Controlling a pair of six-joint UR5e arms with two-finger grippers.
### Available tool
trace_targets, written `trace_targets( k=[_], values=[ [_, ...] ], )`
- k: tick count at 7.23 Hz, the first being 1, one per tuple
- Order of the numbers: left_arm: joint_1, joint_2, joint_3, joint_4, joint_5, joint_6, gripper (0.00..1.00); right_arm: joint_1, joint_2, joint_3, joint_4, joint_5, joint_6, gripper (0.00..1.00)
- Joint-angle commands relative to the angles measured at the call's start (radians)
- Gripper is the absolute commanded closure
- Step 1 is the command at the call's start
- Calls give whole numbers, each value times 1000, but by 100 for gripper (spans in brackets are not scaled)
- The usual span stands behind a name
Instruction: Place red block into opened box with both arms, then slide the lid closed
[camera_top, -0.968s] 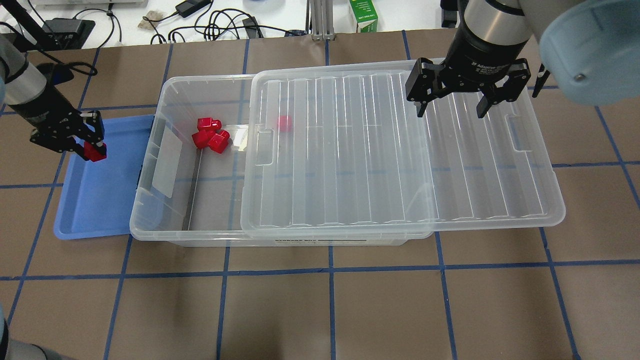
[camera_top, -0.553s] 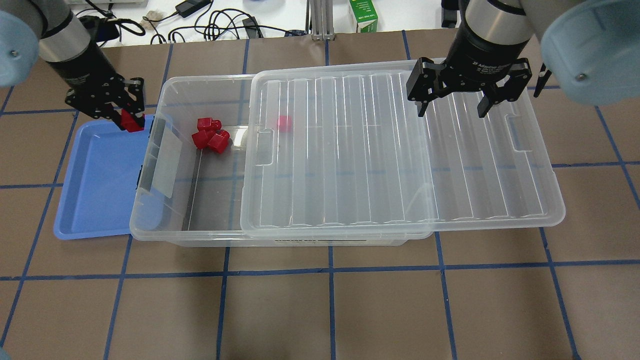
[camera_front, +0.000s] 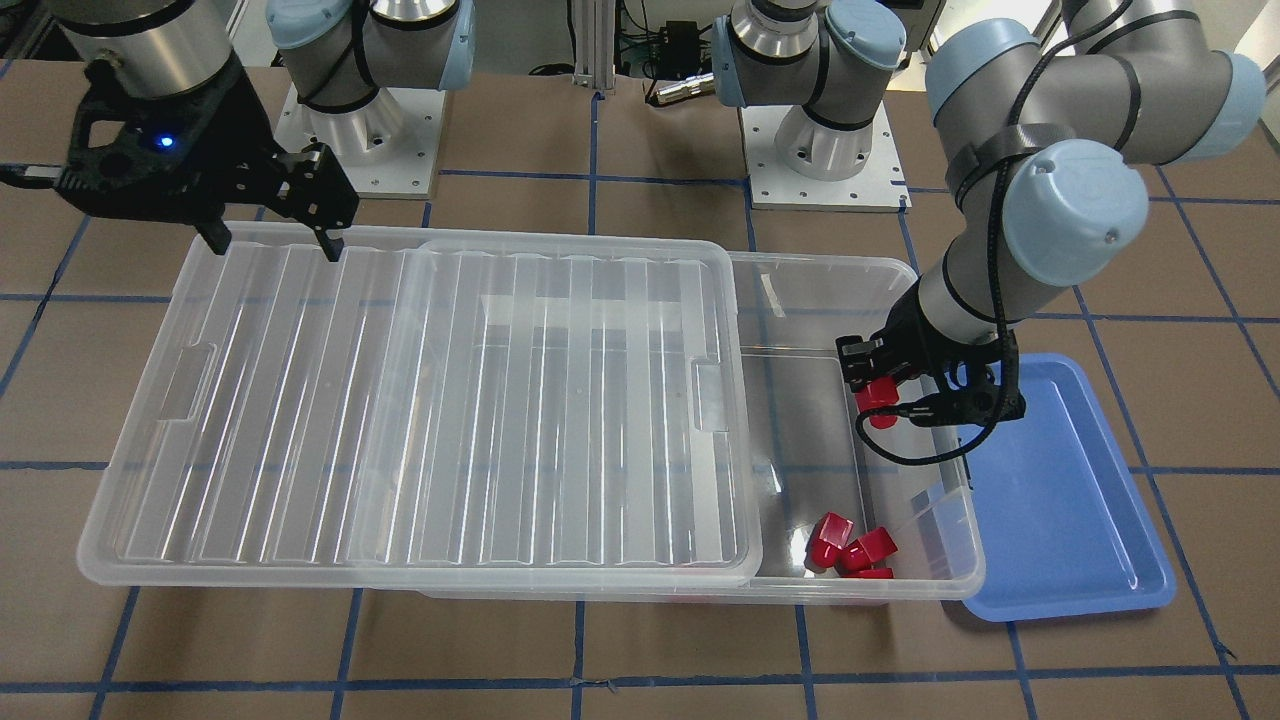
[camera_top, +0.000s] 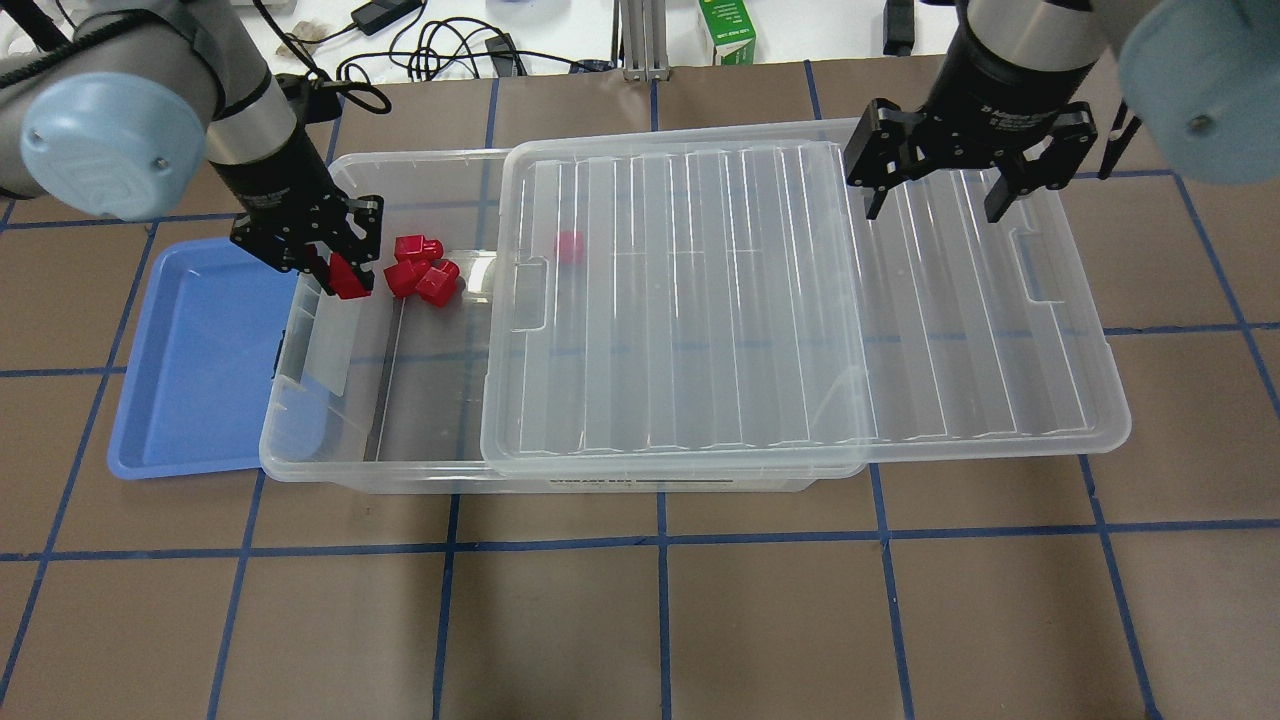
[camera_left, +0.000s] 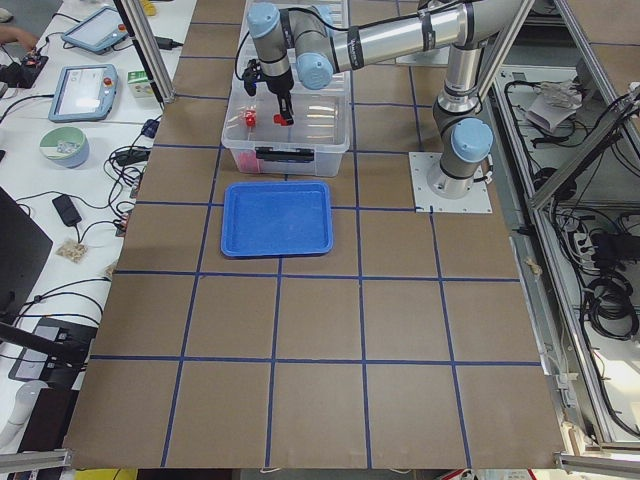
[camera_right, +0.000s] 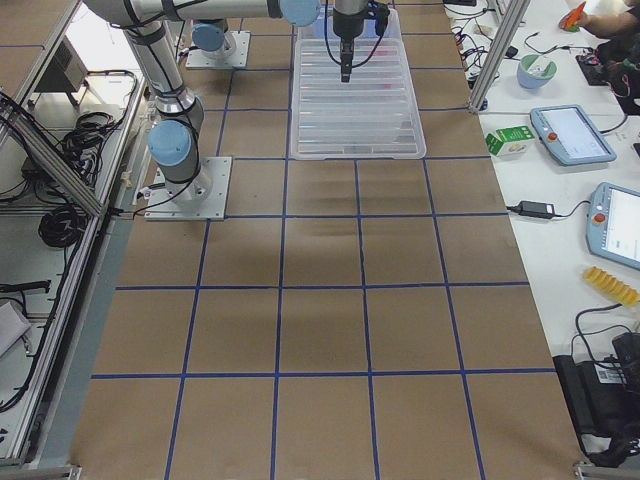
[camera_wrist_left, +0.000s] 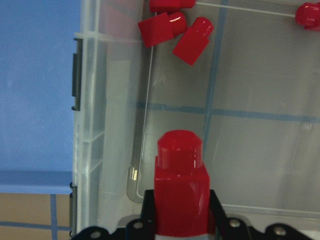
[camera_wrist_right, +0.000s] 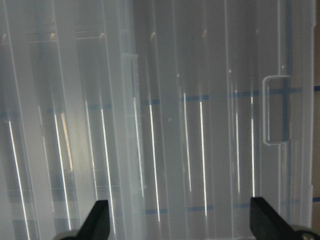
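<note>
Brown taped table (camera_top: 660, 620), left gripper (camera_top: 338, 272) pinching red block (camera_top: 350, 280) above open end of box (camera_top: 420, 157), loose red blocks (camera_top: 422, 272) just ahead of its fingers, blue tray (camera_top: 200, 380) behind them, right gripper (camera_top: 934, 212) spread wide over half-slid lid (camera_top: 700, 300).

The box (camera_top: 300, 440) stands lengthwise on the table (camera_top: 640, 620), close to the edge opposite the robot. The tray (camera_top: 200, 380) lies just beside the box's left end. The lid (camera_top: 700, 300) rests on the box, pushed to the right: it overhangs the right end and leaves the left part uncovered. Over this uncovered part, near the left wall, the left gripper (camera_top: 340, 272) holds a block (camera_top: 350, 283). Three loose blocks (camera_top: 420, 272) lie together in the box near its far wall, and one more block (camera_top: 569, 246) lies under the lid. The right gripper (camera_top: 933, 213) hangs above the lid's far right corner.
</note>
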Motion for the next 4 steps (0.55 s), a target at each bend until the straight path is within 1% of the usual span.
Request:
trace_targets(
  k=[1,2,3,4],
  values=[
    [-25,-9,-142,166,-2,-6,99,-223,17,14,28,-4,-268,0],
    [-24,-9,-214,259,-52,-6,99,-283,44,17,15,-33,-307,0],
    [-24,-13,-257,318,-69,1,98,-303,114,23,6,-137,-335,0],
    [-22,-30,-267,323,-71,1,98,-323,179,27,-55,-147,-348,0]
  ],
)
